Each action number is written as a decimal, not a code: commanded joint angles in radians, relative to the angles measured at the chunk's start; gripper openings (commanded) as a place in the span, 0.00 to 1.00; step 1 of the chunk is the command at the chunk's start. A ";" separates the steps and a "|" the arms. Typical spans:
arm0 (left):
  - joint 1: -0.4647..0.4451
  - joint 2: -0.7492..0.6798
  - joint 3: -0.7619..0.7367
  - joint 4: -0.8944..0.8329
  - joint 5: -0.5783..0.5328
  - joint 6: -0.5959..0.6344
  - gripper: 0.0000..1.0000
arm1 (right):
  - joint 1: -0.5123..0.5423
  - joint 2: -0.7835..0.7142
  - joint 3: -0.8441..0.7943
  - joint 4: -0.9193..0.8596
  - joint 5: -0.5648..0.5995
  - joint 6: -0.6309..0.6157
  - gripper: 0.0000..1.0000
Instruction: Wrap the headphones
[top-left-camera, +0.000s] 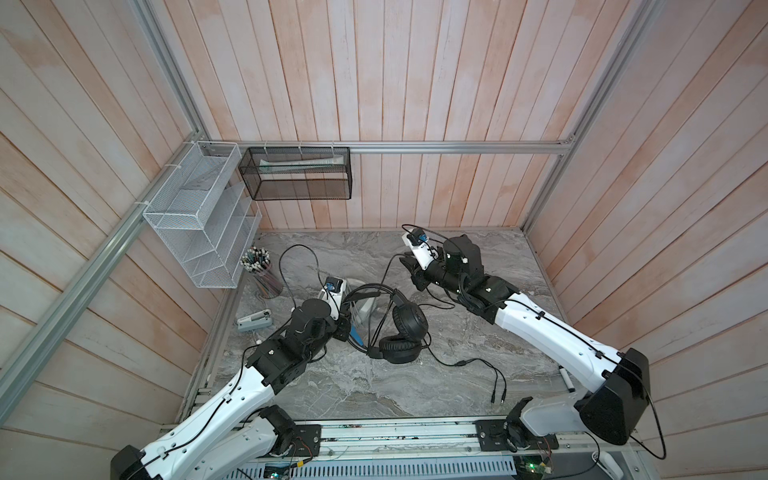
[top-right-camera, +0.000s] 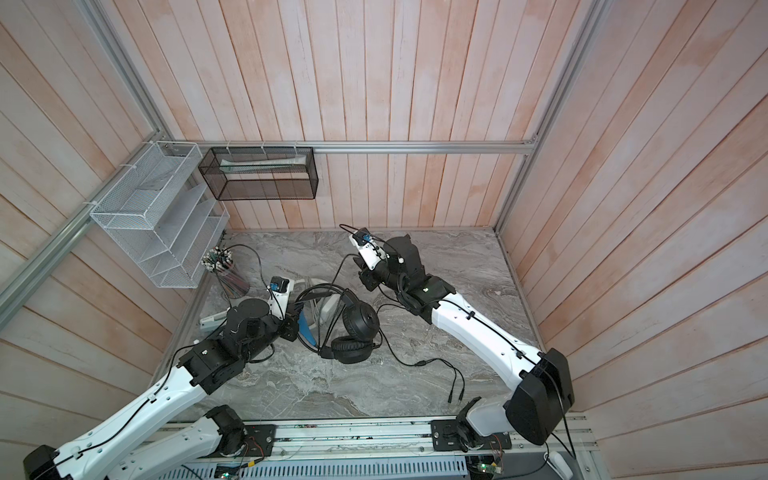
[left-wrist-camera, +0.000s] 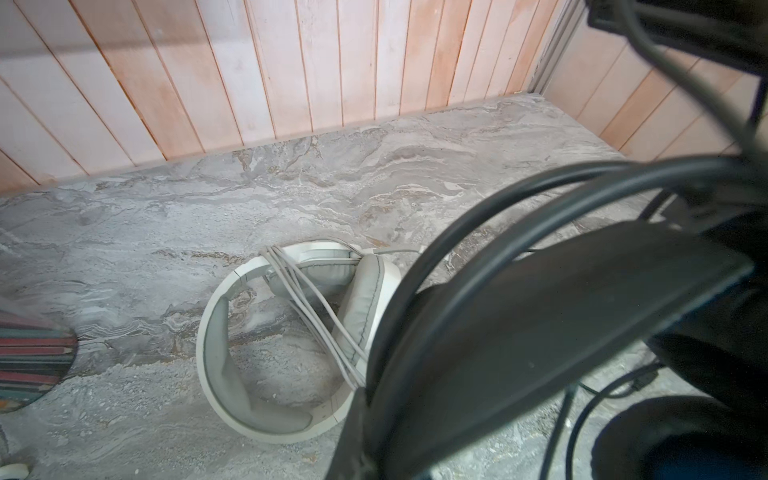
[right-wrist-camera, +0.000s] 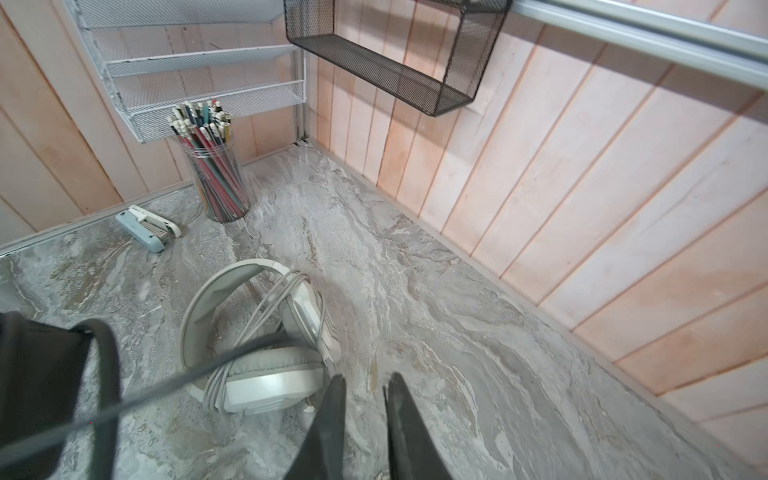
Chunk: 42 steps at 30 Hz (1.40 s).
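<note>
The white headset (right-wrist-camera: 270, 386) is lying on the table (top-left-camera: 478, 291) with its cable wound around it, so this one seems finished. The black headset (top-left-camera: 409, 322) is held up above the table, its headband clamped in the left gripper (top-left-camera: 344, 326). The black cable (top-left-camera: 478, 365) is trailing loose over the table, so most of its winding is probably left. The right gripper (right-wrist-camera: 366, 376) is hovering with jaws slightly apart, the black cable running through them.

Pale pink plank walls (top-left-camera: 415, 83) enclose a grey marbled tabletop (top-left-camera: 353, 249). An aluminium rail (top-left-camera: 457, 146) crosses the back wall and carries a black mesh basket (top-left-camera: 297, 189). A white wire rack (top-left-camera: 166, 216) hangs in the left corner. The light is even.
</note>
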 joint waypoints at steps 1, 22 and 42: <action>-0.004 -0.029 0.016 0.055 0.038 -0.023 0.00 | -0.004 -0.022 -0.037 0.068 0.018 0.034 0.22; -0.002 -0.094 0.301 -0.169 0.141 -0.214 0.00 | -0.023 -0.031 -0.285 0.298 0.043 0.204 0.05; -0.002 -0.051 0.491 -0.204 0.149 -0.508 0.00 | -0.020 -0.026 -0.501 0.582 -0.217 0.322 0.47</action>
